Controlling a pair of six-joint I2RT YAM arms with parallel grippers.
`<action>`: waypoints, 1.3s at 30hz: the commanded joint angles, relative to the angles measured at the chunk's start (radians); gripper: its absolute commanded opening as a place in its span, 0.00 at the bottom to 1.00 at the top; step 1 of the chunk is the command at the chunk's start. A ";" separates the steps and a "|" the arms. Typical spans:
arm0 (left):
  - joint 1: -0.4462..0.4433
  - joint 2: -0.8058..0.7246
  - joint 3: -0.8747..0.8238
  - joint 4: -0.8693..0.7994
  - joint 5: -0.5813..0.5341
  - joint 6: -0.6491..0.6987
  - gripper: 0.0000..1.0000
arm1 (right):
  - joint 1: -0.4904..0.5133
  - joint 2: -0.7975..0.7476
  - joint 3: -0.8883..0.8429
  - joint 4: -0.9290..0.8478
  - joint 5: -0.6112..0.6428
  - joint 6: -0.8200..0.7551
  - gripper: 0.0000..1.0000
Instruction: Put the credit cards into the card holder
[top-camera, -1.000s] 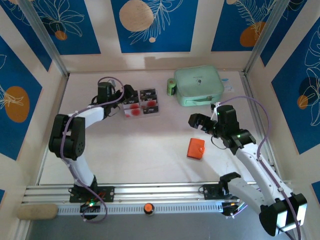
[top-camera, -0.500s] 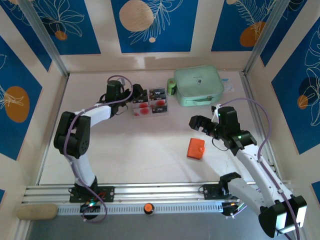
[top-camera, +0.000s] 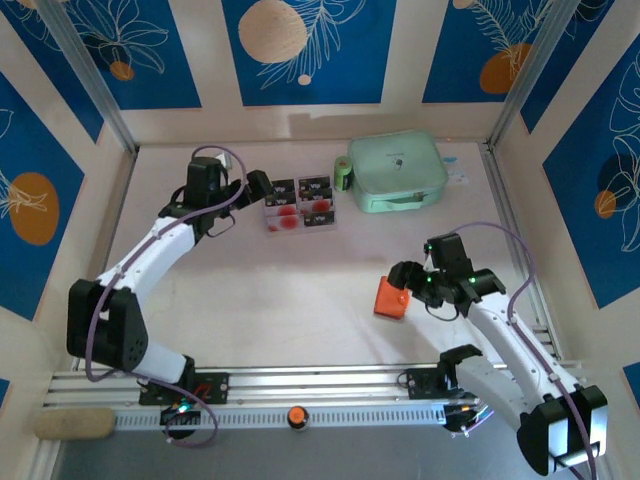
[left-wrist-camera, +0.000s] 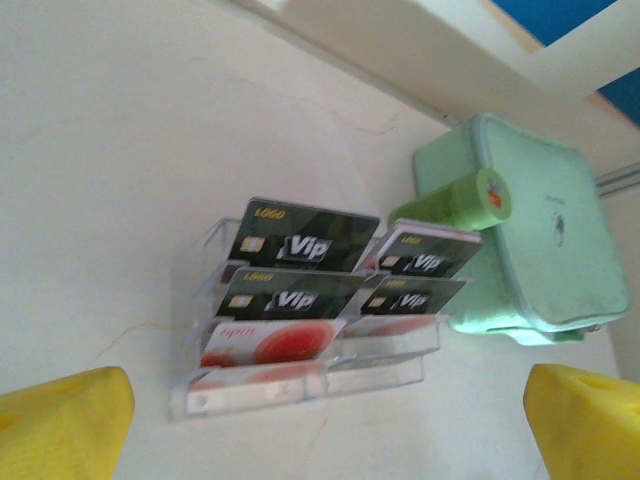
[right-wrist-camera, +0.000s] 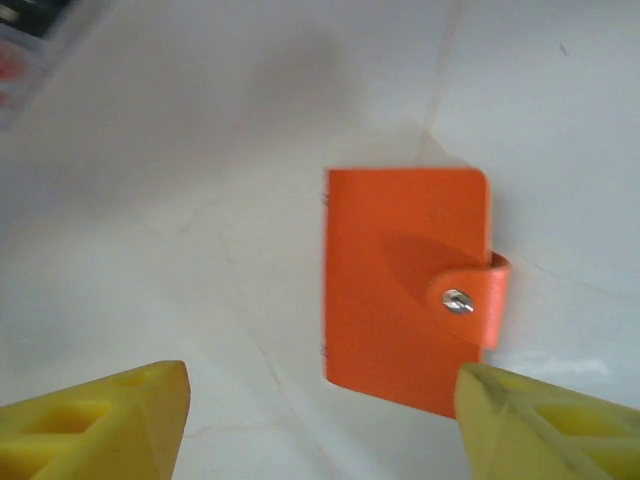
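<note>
The credit cards (left-wrist-camera: 300, 270) stand in tiers in a clear plastic rack (left-wrist-camera: 200, 385), two columns side by side. The back ones show black faces with pale lettering, and a white one with a red blob sits in front on the left. In the overhead view the rack is in the upper middle of the frame, on the table (top-camera: 280, 290). The card holder (top-camera: 391, 297) lies flat, well apart from the cards, toward the lower right of centre. It is an orange square, folded closed, with its strap snapped over one edge. My right claw (top-camera: 403, 278) is right at it with the jaws spread. From my right wrist, the holder (right-wrist-camera: 405, 285) sits between my two yellow fingers (right-wrist-camera: 100, 425), well clear of the left one. The lower right corner meets the other finger at the edge of the frame, and I cannot tell whether they touch. My left claw (top-camera: 258, 186) is just left of the rack, wide open and gripping nothing, a yellow pad (left-wrist-camera: 60, 425) in each lower corner of my left wrist view. Behind the rack on the right stands a small green roll (left-wrist-camera: 450, 200) against a mint-green zip pouch (left-wrist-camera: 530, 240).
</note>
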 joint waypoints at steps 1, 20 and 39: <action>-0.007 -0.044 0.069 -0.246 -0.063 0.087 1.00 | -0.007 -0.021 -0.045 -0.048 0.025 0.054 0.67; -0.019 -0.033 0.260 -0.440 -0.005 0.146 1.00 | -0.007 -0.010 -0.215 0.121 -0.076 0.187 0.48; -0.096 -0.035 0.254 -0.362 0.056 0.063 1.00 | -0.055 0.141 -0.217 0.233 -0.154 0.168 0.45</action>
